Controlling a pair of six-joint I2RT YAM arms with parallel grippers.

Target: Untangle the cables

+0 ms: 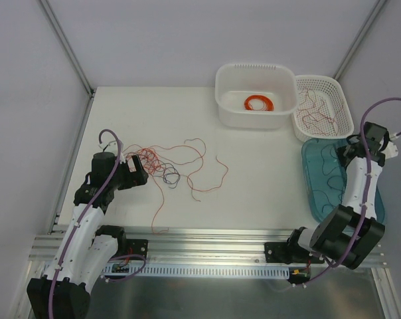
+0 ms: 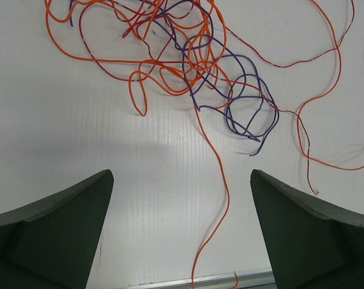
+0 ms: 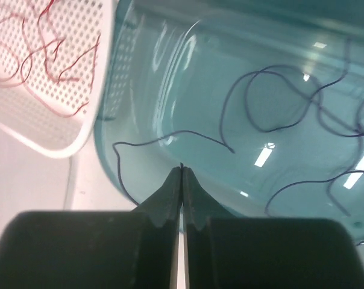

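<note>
The cables (image 1: 162, 166) lie as a loose tangle of orange, red and purple strands on the white table, left of centre. My left gripper (image 1: 142, 174) sits just left of the tangle, open wide. In the left wrist view the tangle (image 2: 197, 66) is ahead of the left gripper (image 2: 182, 174), and one orange strand (image 2: 221, 198) trails between the fingers without touching them. My right gripper (image 1: 350, 147) hangs over the teal tray; its jaws (image 3: 181, 168) are pressed together with a thin dark cable stub poking out at the tips. More dark cables (image 3: 272, 96) lie in the tray.
The teal tray (image 1: 320, 193) sits at the right edge. Behind it a white perforated basket (image 1: 323, 106) holds red wires. A white tub (image 1: 234, 100) at the back holds a neat orange coil (image 1: 259, 104). An aluminium rail (image 1: 207, 236) runs along the near edge.
</note>
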